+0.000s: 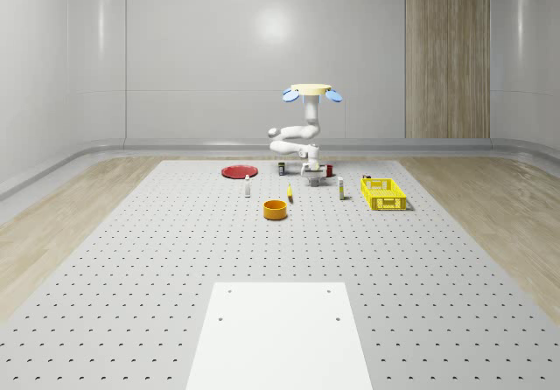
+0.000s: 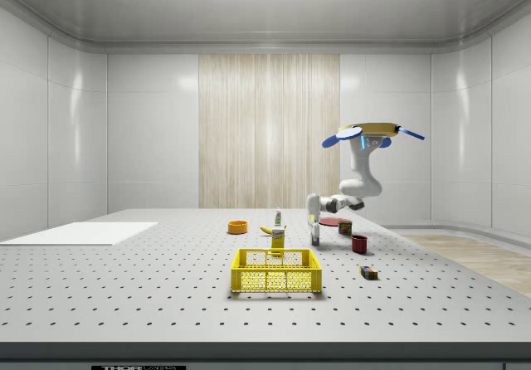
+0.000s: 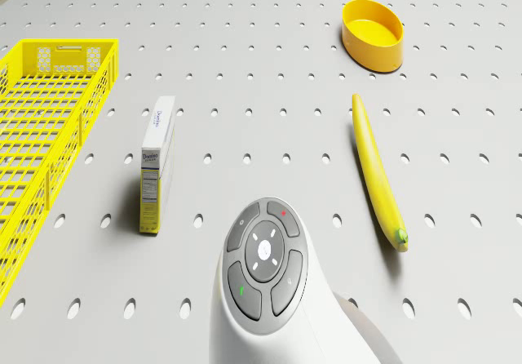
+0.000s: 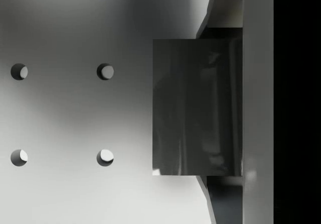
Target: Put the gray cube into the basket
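Cube (image 4: 196, 107): dark gray, smooth, faintly glossy — square-on in the wrist view, no clear long axis, flat on the table (image 4: 75, 113), one side against a finger (image 4: 257, 103).
Gripper (image 1: 311, 180): down at the table; grip on the cube cannot be told.
Drone (image 1: 311, 91): hovers above the gripper.
Basket (image 1: 383, 194): yellow — well apart from the gripper, past a carton (image 3: 157, 162).
Banana (image 3: 378, 173): near the gripper, before an orange bowl (image 3: 373, 34).
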